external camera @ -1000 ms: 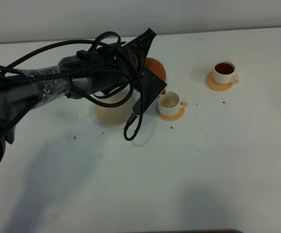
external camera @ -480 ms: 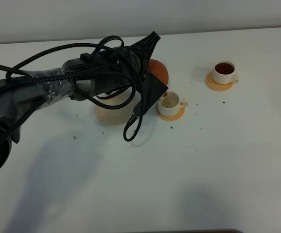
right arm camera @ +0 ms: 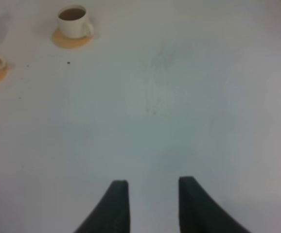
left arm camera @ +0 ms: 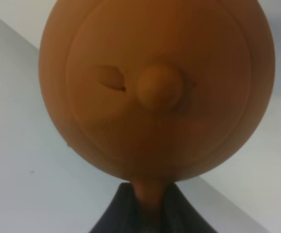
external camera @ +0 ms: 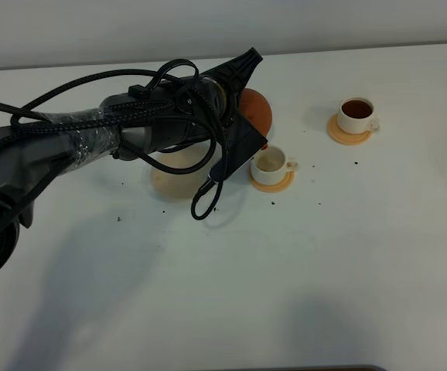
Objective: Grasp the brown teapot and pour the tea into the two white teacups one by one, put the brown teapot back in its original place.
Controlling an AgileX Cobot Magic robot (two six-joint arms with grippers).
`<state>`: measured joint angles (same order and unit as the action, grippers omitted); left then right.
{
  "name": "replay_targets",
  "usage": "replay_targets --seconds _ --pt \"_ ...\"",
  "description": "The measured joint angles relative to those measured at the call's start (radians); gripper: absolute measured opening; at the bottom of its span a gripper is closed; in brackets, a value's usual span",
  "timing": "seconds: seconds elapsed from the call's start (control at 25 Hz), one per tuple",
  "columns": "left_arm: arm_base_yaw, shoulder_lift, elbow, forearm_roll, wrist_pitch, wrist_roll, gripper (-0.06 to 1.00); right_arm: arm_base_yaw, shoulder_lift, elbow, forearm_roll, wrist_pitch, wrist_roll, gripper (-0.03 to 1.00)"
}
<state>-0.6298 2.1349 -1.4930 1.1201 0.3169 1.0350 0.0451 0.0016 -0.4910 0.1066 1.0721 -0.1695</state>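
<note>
Cables (external camera: 61, 120) and left arm (external camera: 134, 137) cover much of teapot (external camera: 258, 112) and coaster (external camera: 169, 184).

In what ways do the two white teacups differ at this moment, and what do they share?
Contents: the far teacup holds dark tea; the near teacup shows only a pale inside.
Position: the near teacup stands close to the brown teapot; the far teacup stands alone, well apart.
Both are white, upright, and each sits on an orange-tan coaster.
</note>
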Motion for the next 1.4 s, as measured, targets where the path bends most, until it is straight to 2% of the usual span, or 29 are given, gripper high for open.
replay_targets --seconds 0.4,1.4 --pt "0.000 0.001 0.000 0.083 -0.074 -0.003 0.11 0.000 0.000 0.000 0.000 0.000 0.000 0.24" --pt "0.000 0.001 0.000 0.235 -0.123 0.013 0.11 0.000 0.000 0.000 0.000 0.000 0.000 0.24"
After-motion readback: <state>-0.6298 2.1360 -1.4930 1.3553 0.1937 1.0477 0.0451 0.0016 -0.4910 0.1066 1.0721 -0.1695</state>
